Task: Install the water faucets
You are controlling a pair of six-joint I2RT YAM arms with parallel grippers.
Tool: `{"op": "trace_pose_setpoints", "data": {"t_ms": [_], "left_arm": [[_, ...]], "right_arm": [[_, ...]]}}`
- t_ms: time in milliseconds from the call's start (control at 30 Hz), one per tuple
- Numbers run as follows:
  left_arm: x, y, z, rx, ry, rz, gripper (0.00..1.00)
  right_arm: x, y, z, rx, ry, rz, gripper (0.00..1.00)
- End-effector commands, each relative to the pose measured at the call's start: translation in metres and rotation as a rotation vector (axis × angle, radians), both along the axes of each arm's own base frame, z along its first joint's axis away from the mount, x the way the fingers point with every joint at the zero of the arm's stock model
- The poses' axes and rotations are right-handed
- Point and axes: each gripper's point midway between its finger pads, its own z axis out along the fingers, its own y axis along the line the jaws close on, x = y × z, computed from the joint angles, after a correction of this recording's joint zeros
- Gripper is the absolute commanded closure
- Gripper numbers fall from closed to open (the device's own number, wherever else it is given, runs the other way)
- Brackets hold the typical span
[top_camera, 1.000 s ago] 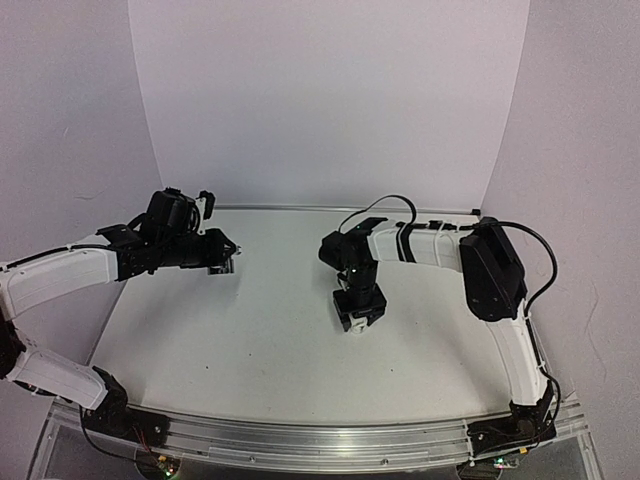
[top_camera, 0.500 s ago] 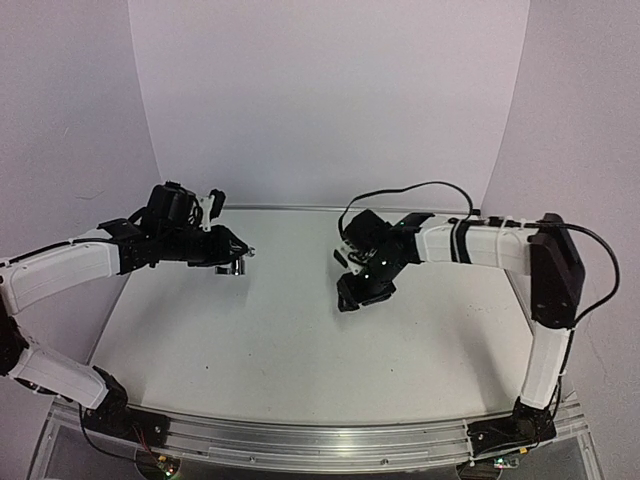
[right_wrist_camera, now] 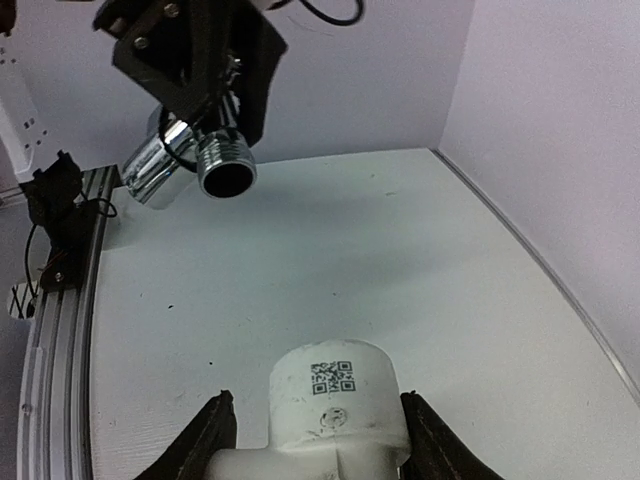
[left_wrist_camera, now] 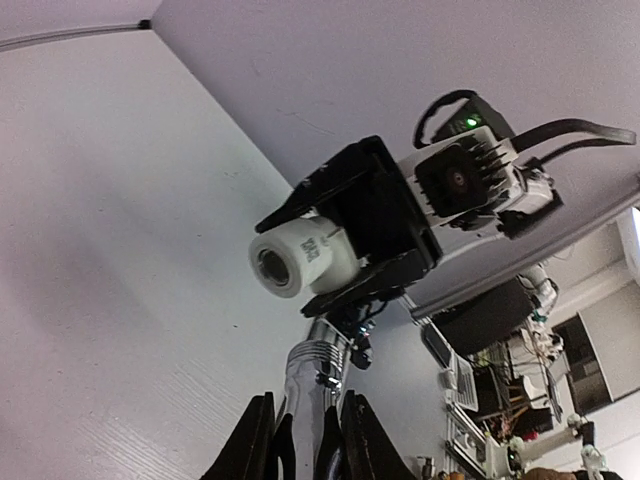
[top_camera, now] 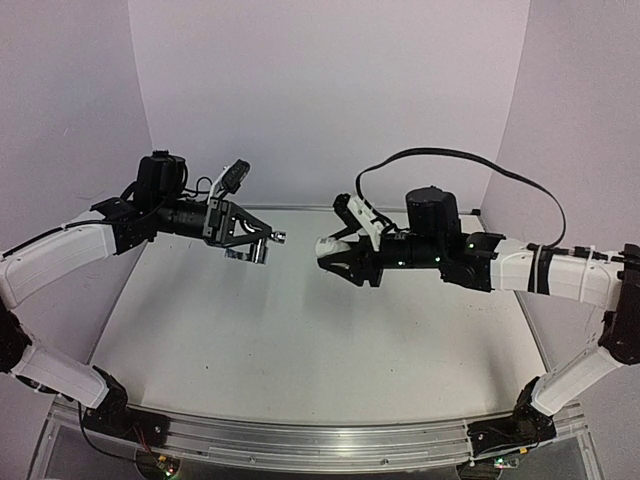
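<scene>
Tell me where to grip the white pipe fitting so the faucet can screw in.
Grip the white fitting by its rear body, across the round sides, from behind, as the right gripper does. Its open socket faces the threaded end of the faucet, so keep that mouth clear.

We find the water faucet (top_camera: 259, 254) clamped in the left claw (top_camera: 265, 242), raised above the table (top_camera: 300, 350). To that claw's right, across a gap, the right claw (top_camera: 345, 250) grips the elbow fitting (top_camera: 328, 246), its open end facing the faucet's threaded end.
</scene>
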Motion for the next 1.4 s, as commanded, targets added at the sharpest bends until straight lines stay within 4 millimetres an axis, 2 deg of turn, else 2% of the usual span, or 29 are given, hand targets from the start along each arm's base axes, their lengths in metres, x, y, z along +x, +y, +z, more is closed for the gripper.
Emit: {"op": "trace_pose_setpoints", "data": {"t_ms": [0,167,300,533,800,933,1367], "left_arm": [[-0.032,-0.001,0.055,-0.156,-0.091,-0.217,1.0],[-0.034,-0.002,0.058,-0.173,-0.081,-0.251,1.0],[-0.034,-0.003,0.066,-0.187,-0.096,-0.246,1.0],[-0.039,-0.009,0.076,-0.224,-0.131,-0.224,1.0],[-0.048,-0.011,0.08,-0.246,-0.137,-0.232,1.0],[-0.048,-0.01,0.081,-0.25,-0.147,-0.218,1.0],[-0.042,-0.006,0.088,-0.265,-0.18,-0.14,1.0]], "right_arm": [[-0.023,0.017,0.056,0.119,-0.361,0.208,1.0],[-0.048,0.021,0.061,0.145,-0.536,0.376,1.0],[-0.059,0.022,0.064,0.18,-0.65,0.429,1.0],[-0.062,0.03,0.085,0.296,-0.686,0.44,1.0],[-0.06,0.041,0.094,0.34,-0.749,0.427,1.0],[-0.059,0.04,0.103,0.376,-0.768,0.386,1.0],[-0.053,0.032,0.111,0.381,-0.795,0.309,1.0]]}}
